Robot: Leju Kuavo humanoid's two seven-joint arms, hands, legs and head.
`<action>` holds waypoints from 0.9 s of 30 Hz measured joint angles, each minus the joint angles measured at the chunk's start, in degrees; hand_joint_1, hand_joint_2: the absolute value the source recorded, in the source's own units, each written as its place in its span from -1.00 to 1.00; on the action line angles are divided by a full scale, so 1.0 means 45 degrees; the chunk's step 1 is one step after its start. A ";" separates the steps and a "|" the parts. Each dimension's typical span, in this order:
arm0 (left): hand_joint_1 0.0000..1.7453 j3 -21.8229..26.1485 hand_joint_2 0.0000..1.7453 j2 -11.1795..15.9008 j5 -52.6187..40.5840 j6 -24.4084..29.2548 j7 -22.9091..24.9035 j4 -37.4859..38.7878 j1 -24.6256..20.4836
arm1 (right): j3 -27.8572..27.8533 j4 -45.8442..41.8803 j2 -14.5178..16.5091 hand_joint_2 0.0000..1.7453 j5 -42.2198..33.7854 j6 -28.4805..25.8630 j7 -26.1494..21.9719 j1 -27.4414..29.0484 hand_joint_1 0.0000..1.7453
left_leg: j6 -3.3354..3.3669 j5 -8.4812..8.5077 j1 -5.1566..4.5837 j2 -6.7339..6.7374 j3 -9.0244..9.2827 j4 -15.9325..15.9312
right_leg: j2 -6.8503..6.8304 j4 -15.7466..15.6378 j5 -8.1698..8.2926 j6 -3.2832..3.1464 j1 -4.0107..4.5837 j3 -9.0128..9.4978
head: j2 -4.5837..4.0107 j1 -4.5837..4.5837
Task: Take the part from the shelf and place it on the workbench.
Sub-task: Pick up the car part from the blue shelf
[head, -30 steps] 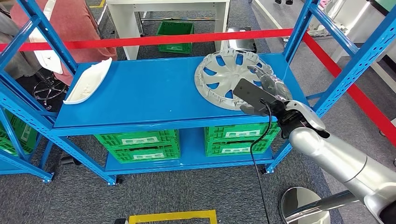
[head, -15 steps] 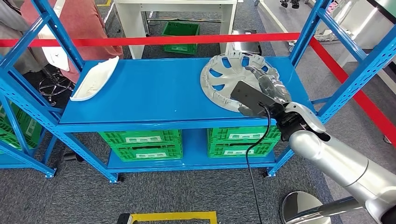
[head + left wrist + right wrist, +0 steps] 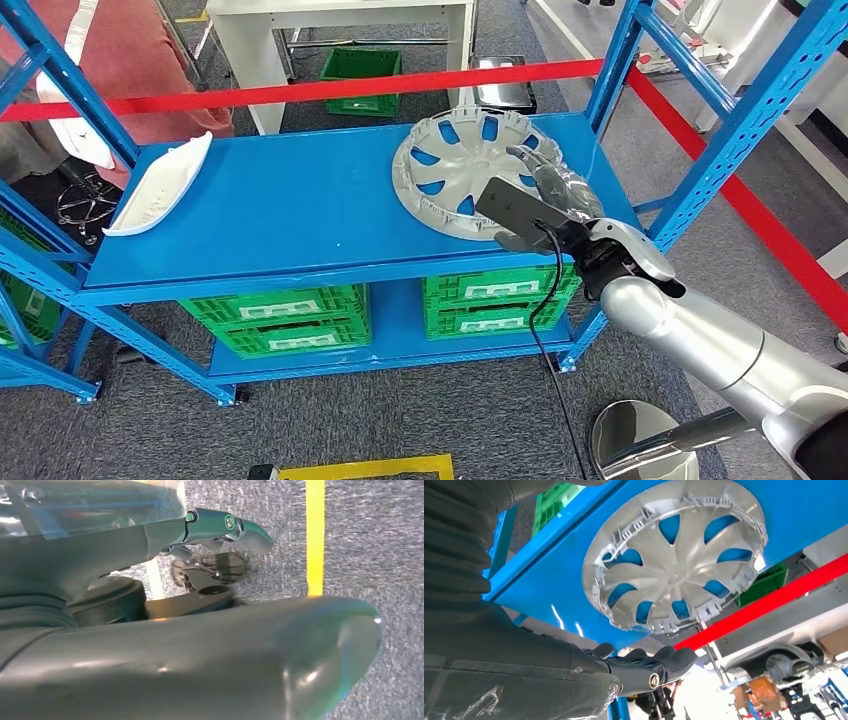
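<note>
Shifted left in frame with the whole scene: camera moved. Hubcap (image 3: 470, 170) flat on blue shelf (image 3: 300, 215), upper centre-right. Right robot hand (image 3: 555, 190) open over its right rim, fingers spread, nearest; nothing gripped. Left robot hand (image 3: 220, 530) hanging, empty.

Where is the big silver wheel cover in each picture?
Head view: the wheel cover lies on the right part of the blue shelf, under the right robot hand.
Right wrist view: the wheel cover sits in the upper middle, beyond the dark fingers.
Left wrist view: not in it.
Shared landmark: the red tape.
</note>
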 joint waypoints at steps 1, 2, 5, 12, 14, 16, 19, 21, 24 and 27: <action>-1.00 -0.0002 -1.00 0.0007 0.0001 -0.0001 0.0002 0.0000 -0.0007 | -0.0005 0.0000 -0.0001 1.00 0.0005 -0.0004 0.0006 0.0000 -1.00 | 0.0112 0.0189 -0.0055 0.0006 0.0267 -0.0566 | 0.0005 -0.0003 -0.0014 0.0048 0.0008 0.0011 | 0.0000 0.0001; -1.00 -0.0007 -1.00 0.0013 0.0002 -0.0004 0.0007 0.0000 -0.0010 | -0.0004 0.0000 -0.0001 1.00 0.0012 -0.0009 0.0013 0.0008 -1.00 | 0.0197 0.0202 -0.0109 0.0012 0.0420 -0.0891 | 0.0003 -0.0006 -0.0012 0.0105 0.0006 -0.0007 | 0.0000 -0.0009; -1.00 -0.0021 -1.00 0.0005 0.0011 -0.0010 0.0036 -0.0001 -0.0002 | -0.0019 -0.0002 -0.0005 1.00 0.0052 -0.0022 0.0032 0.0055 -1.00 | 0.0287 0.0157 -0.0099 0.0020 0.0579 -0.1247 | -0.0018 -0.0052 0.0009 0.0323 -0.0009 -0.0062 | 0.0000 -0.0045; -1.00 -0.0051 -1.00 -0.0030 0.0030 -0.0013 0.0082 -0.0001 0.0005 | -0.0028 0.0002 -0.0032 1.00 0.0086 0.0009 0.0064 0.0210 -1.00 | 0.0383 0.0259 0.0029 0.0020 0.0664 -0.1452 | -0.0038 0.3140 -0.1163 0.0707 -0.0125 -0.1750 | 0.0000 0.0323; -1.00 -0.0053 -1.00 -0.0036 0.0036 -0.0013 0.0083 -0.0002 0.0004 | -0.0041 0.0005 -0.0033 1.00 0.0087 0.0012 0.0068 0.0217 -1.00 | 0.0322 0.0183 0.0041 0.0018 0.0665 -0.1346 | -0.0056 0.1865 -0.0304 0.0716 -0.0157 -0.1172 | 0.0000 0.0400; -1.00 -0.0057 -1.00 -0.0038 0.0040 -0.0015 0.0083 -0.0002 -0.0007 | -0.0066 0.0004 -0.0032 1.00 0.0090 0.0010 0.0067 0.0187 -1.00 | 0.0206 0.0078 0.0007 0.0011 0.0620 -0.1196 | -0.0059 0.0448 0.0191 0.0625 -0.0133 -0.0478 | 0.0000 0.0470; -1.00 -0.0070 -1.00 -0.0033 0.0045 -0.0015 0.0080 -0.0001 -0.0005 | -0.0086 0.0004 -0.0034 1.00 0.0091 0.0006 0.0076 0.0209 -1.00 | 0.0028 0.0027 -0.0032 0.0011 0.0581 -0.1122 | -0.0020 0.0058 0.0172 0.0359 -0.0083 -0.0312 | 0.0000 0.0469; -1.00 -0.0082 -1.00 -0.0023 0.0049 -0.0015 0.0075 -0.0001 -0.0008 | -0.0107 0.0002 -0.0032 1.00 0.0091 0.0006 0.0078 0.0211 -1.00 | -0.0110 -0.0102 -0.0017 0.0021 0.0538 -0.1022 | -0.0032 0.0028 0.0191 0.0202 -0.0131 -0.0284 | 0.0000 0.0414; -1.00 -0.0093 -1.00 -0.0015 0.0051 -0.0015 0.0074 -0.0001 -0.0016 | -0.0128 0.0000 -0.0029 1.00 0.0093 0.0004 0.0073 0.0208 -1.00 | -0.0295 -0.1026 0.0031 0.0035 -0.0141 0.0597 | -0.0059 -0.0014 0.0194 0.0048 -0.0186 -0.0229 | 0.0000 0.0208; -1.00 -0.0101 -1.00 -0.0015 0.0057 -0.0015 0.0076 -0.0001 0.0014 | -0.0118 0.0004 -0.0028 1.00 0.0092 0.0006 0.0073 0.0270 -1.00 | -0.0349 -0.1499 0.0063 0.0035 -0.0929 0.2271 | -0.0050 -0.0001 0.0176 0.0024 -0.0174 -0.0224 | 0.0000 0.0069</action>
